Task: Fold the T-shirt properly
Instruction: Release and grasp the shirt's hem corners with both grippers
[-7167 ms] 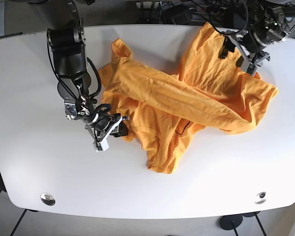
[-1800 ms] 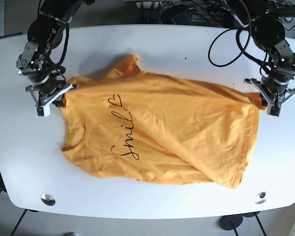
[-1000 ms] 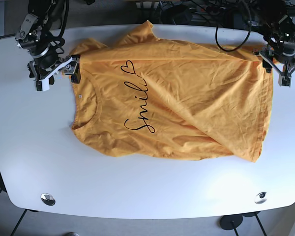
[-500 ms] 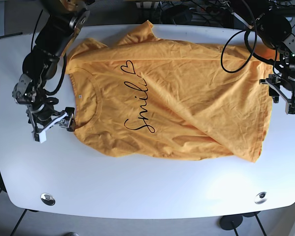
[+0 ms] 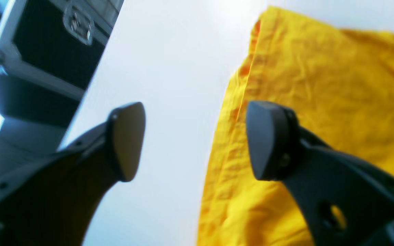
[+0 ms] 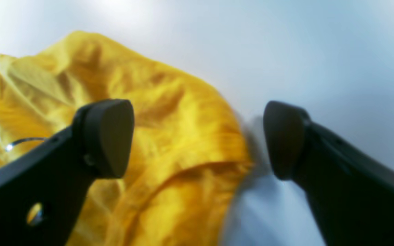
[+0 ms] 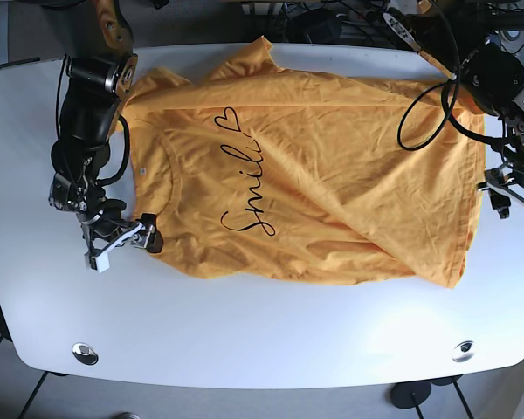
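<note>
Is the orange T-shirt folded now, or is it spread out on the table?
Spread out, not folded up. The T-shirt lies open on the table with its printed front partly hidden by folds, somewhat wrinkled, and its far edge is folded over.

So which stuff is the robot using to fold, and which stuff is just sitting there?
For the job:
- orange T-shirt
- left gripper, open at the shirt's hem
- right gripper, open at the shirt's shoulder corner
- white table

Just around:
- black cables behind the table
- black case beside the table
</note>
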You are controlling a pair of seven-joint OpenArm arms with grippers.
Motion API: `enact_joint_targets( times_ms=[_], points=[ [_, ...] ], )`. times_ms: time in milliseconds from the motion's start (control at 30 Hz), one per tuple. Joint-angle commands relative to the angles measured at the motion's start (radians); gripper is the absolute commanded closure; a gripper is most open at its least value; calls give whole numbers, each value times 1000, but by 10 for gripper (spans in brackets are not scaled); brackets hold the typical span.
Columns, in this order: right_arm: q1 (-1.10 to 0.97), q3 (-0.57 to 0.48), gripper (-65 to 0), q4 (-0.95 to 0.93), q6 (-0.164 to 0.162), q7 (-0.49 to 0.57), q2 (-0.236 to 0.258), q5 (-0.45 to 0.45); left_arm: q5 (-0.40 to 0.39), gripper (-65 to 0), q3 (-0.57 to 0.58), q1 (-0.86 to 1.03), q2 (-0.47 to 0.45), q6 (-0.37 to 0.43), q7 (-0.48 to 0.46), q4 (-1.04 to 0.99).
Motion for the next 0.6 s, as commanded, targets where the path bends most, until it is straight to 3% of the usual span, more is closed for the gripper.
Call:
enact_joint_targets(
  times_ms=[33,267,600],
  points=[
    [14,-5,-465,5,4,-29,-12,-6,-5,-499,2,-55,-42,71,-58,-81],
    [31,-5,-46,3,-2,-28,-37,-11,-5,-507,155,-169,-154,149,-371,-563],
    [34,-5,-24,5,-5,-28,-37,-2,-12,-508,329,-413,-280,137,-612,-1212]
  ],
)
